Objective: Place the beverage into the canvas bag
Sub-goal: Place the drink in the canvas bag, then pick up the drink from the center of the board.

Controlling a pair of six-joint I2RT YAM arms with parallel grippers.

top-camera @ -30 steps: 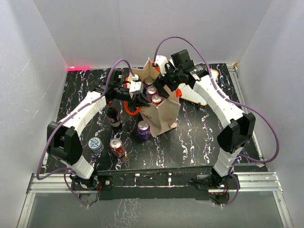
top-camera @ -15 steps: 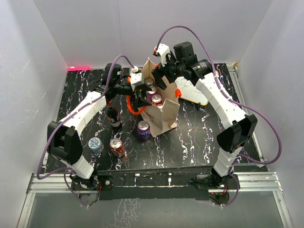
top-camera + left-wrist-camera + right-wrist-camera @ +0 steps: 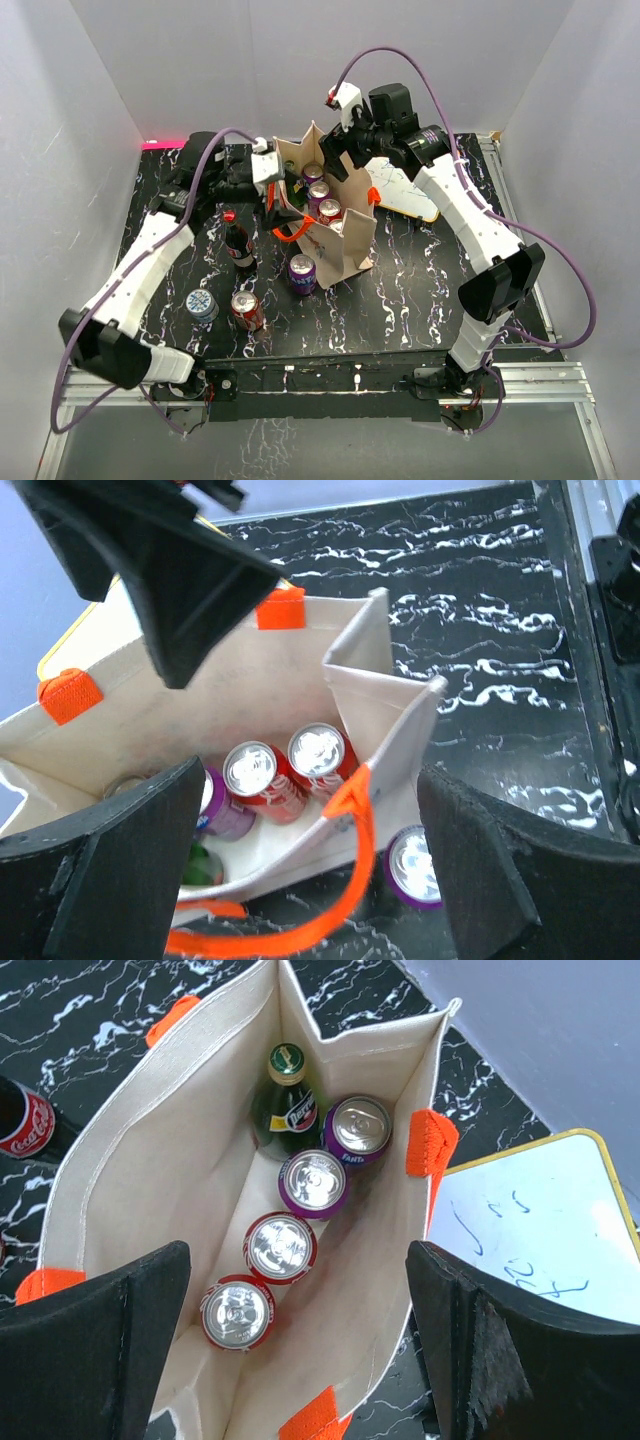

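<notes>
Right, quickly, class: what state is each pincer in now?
Left pincer: open, holding nothing.
Right pincer: open, holding nothing, above the canvas bag.

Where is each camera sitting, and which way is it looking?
Top external: high behind the arms, looking down on the table; left arm and right arm both show.
Left wrist: on the left arm, looking down past the left pincer into the canvas bag.
Right wrist: right above the bag, the open right pincer framing it.
Shared: all three see the cans inside the bag.
</notes>
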